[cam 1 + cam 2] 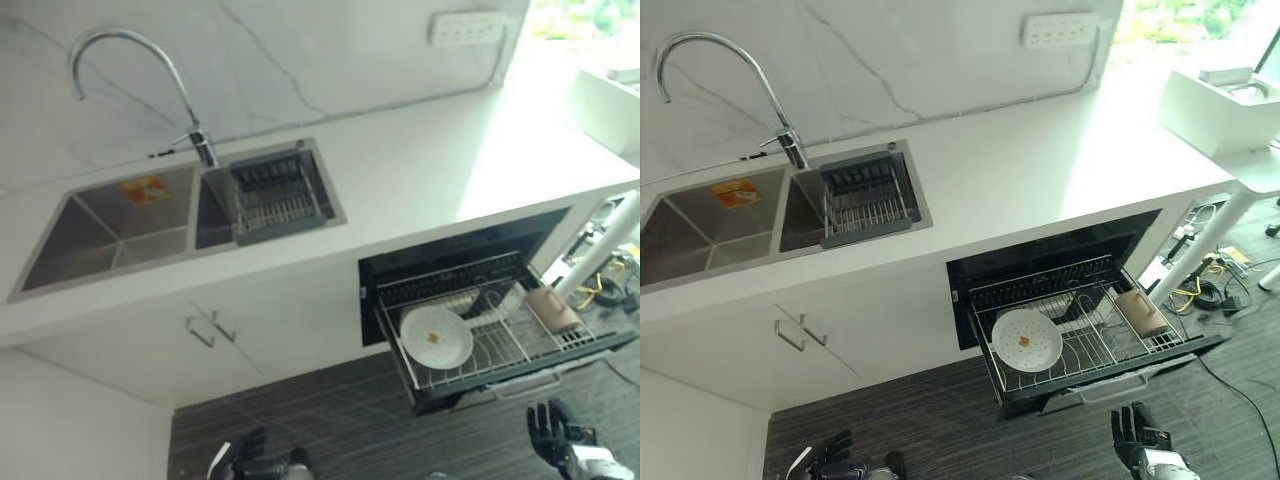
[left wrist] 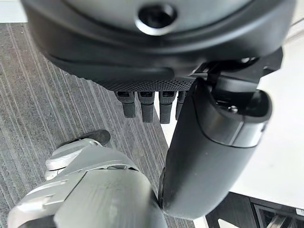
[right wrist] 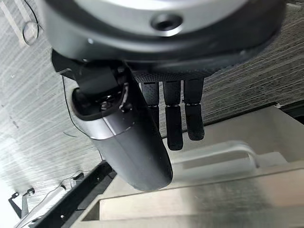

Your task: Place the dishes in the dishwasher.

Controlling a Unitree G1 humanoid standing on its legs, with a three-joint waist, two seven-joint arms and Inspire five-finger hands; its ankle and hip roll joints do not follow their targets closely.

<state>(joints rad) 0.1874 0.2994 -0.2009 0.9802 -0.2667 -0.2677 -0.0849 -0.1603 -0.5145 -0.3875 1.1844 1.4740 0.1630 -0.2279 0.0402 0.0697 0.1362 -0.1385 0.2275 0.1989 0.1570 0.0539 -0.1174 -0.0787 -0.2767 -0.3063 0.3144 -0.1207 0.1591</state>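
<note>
White plate (image 1: 436, 337) and brown cup (image 1: 553, 310) sit in the pulled-out dishwasher rack (image 1: 420, 378), both hands empty, fingers loosely straight, left hand (image 1: 250, 458) low, right hand (image 1: 550, 432) by the rack's front edge; push handle (image 1: 1110, 388) squarely.

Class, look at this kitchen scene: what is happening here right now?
A humanoid robot stands before a pulled-out dishwasher drawer under a white counter. In the drawer's wire rack lie a white plate and a brownish cup on its side. Neither hand holds anything: the left hand and the right hand hang low over the striped floor with fingers relaxed. The sink to the left has a dark drainer basket beside the faucet.
</note>
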